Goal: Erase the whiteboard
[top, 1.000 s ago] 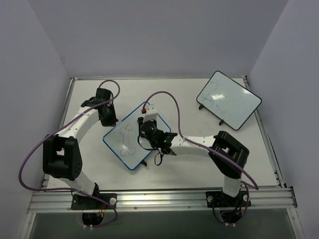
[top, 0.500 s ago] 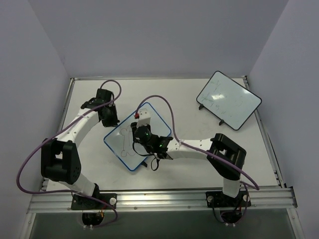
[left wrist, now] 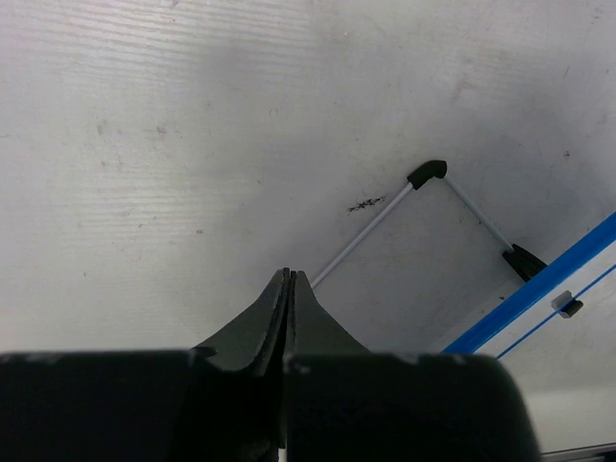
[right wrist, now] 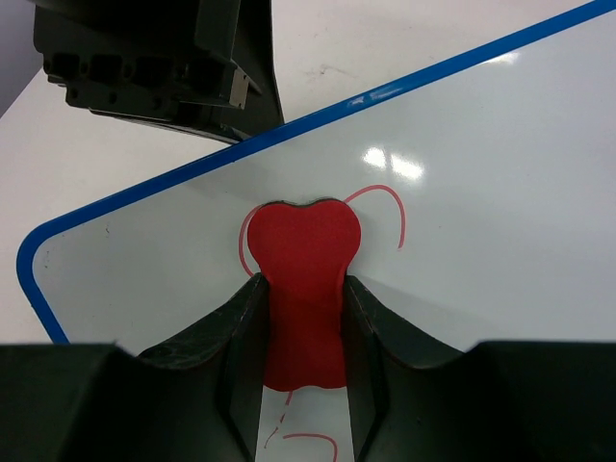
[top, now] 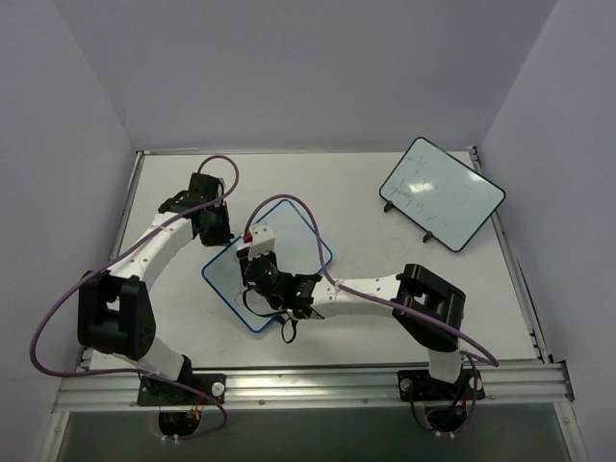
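The whiteboard (top: 292, 241), white with a blue frame, lies tilted on the table's left middle. My right gripper (top: 246, 253) is over its left part. In the right wrist view the right gripper (right wrist: 303, 285) is shut on a red eraser (right wrist: 304, 260) pressed on the board (right wrist: 500, 183). Thin red drawn lines (right wrist: 397, 214) curve beside the eraser, and more show below it. My left gripper (top: 214, 225) is shut and empty, just beyond the board's upper-left edge. In the left wrist view its fingers (left wrist: 289, 285) point at bare table, with the board's blue edge (left wrist: 539, 289) and wire foot (left wrist: 424, 176) to the right.
A second whiteboard (top: 441, 192) with a black frame and faint marks stands at the back right. The left arm's gripper body (right wrist: 164, 58) sits close behind the board's edge in the right wrist view. Purple cables (top: 306, 219) loop over the board.
My right gripper has slid left and slightly nearer across the whiteboard with the eraser, now covering the drawn outline. The left gripper has hardly moved.
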Robot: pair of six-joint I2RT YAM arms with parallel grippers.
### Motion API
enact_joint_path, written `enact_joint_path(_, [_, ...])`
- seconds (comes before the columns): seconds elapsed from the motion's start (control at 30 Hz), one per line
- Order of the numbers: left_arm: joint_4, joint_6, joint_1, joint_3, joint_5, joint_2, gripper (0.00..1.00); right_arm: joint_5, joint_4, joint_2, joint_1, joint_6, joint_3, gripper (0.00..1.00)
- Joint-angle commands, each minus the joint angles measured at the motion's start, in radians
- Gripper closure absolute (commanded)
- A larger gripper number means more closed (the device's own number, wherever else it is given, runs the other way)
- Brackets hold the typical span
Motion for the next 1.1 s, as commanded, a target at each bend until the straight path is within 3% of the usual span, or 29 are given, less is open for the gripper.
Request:
enact_joint_path(0.0, [0.02, 0.016, -0.01, -0.007, 0.011, -0.047, 0.98, -0.023, -0.067, 0.048, 0.011, 0.017, 0.001, 0.77])
enact_joint_path(0.57, [0.04, 0.035, -0.013, -0.02, 0.025, -0.064, 0.98, -0.007, -0.049, -0.095, -0.181, 0.03, -0.189, 0.76])
enact_joint_path(1.07, [0.051, 0.041, -0.021, -0.027, 0.042, -0.077, 0.98, 0.006, -0.102, 0.007, -0.075, -0.018, -0.017, 0.77])
